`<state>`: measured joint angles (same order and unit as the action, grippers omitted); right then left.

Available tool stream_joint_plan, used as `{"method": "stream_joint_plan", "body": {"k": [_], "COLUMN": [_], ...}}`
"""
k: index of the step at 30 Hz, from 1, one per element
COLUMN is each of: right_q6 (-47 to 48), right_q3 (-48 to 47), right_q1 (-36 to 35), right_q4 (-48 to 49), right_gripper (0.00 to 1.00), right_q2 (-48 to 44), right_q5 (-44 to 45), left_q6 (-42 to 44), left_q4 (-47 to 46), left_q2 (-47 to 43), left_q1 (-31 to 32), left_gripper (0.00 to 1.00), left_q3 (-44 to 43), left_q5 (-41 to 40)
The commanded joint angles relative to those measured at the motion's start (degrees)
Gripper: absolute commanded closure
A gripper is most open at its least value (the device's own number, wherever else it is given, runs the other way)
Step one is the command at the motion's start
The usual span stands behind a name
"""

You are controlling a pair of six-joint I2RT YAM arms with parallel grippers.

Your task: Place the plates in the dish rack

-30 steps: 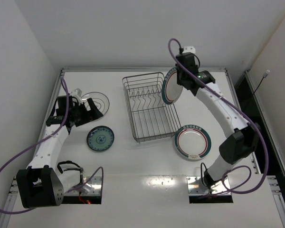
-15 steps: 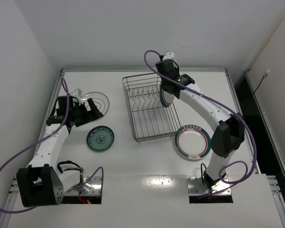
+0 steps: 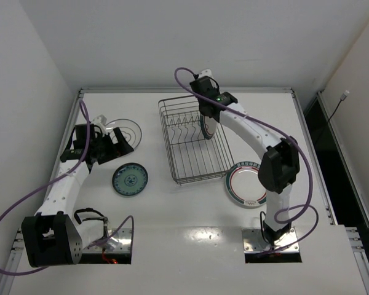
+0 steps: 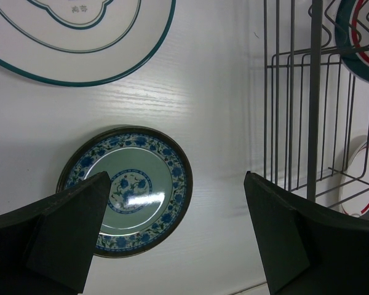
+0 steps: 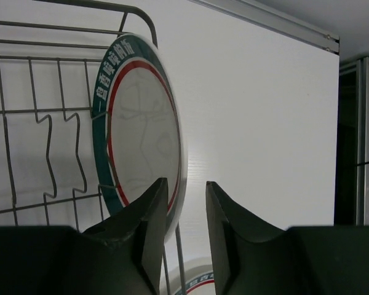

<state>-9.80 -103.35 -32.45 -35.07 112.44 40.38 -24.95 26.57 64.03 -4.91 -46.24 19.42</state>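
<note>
A white plate (image 5: pixel 141 129) with green and red rim rings stands on edge among the tines at the right side of the wire dish rack (image 3: pixel 194 147). My right gripper (image 5: pixel 186 187) is above it with its jaws slightly apart. The plate's rim sits by the left finger, with a gap to the right finger. A matching plate (image 3: pixel 246 184) lies flat on the table right of the rack. The small teal-patterned plate (image 4: pixel 126 187) and the white plate (image 3: pixel 126 132) with thin green rings lie on the left. My left gripper (image 4: pixel 175 233) hovers open and empty near the teal plate.
The right arm arches over the rack's right side. White walls close in the table at the left and back, and a metal rail runs along the far edge. Purple cables trail from both arms.
The right arm swung left, carrying the ringed plate from outside the rack's right side into the tines. Its jaws have since parted slightly. The left arm has not moved.
</note>
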Motion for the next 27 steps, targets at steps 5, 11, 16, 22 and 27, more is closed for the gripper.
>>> {"method": "stream_joint_plan", "body": {"k": [5,11,16,22,27], "right_q6": [-6.4,-14.7,-17.0,-17.1,-17.1], "right_q3": [-6.2,9.0,32.4,48.2,57.9], "right_q1": [1.1,14.9,41.1,52.1,57.0], "right_q4": [-9.7,-12.7,-10.4,-7.9,-7.3], "right_gripper": [0.53,0.40,0.40,0.40,0.40], "right_q2": [-4.8,-20.7,-30.0,-30.0,-29.5], "right_q5": [1.7,-13.9,-43.7,-59.2,-58.4], "left_q6": [0.8,0.8,0.8,0.8,0.8], "left_q4": [-0.5,-0.5,-0.5,-0.5,-0.5], "left_q2": [0.0,0.0,0.0,0.6,0.0], "left_q1": [0.2,0.2,0.2,0.2,0.2], "left_gripper": [0.12,0.12,0.12,0.12,0.12], "left_q3": [-1.5,-1.5,-1.5,-1.5,-1.5], "left_q5": [-0.3,-0.3,-0.3,0.3,-0.3]}}
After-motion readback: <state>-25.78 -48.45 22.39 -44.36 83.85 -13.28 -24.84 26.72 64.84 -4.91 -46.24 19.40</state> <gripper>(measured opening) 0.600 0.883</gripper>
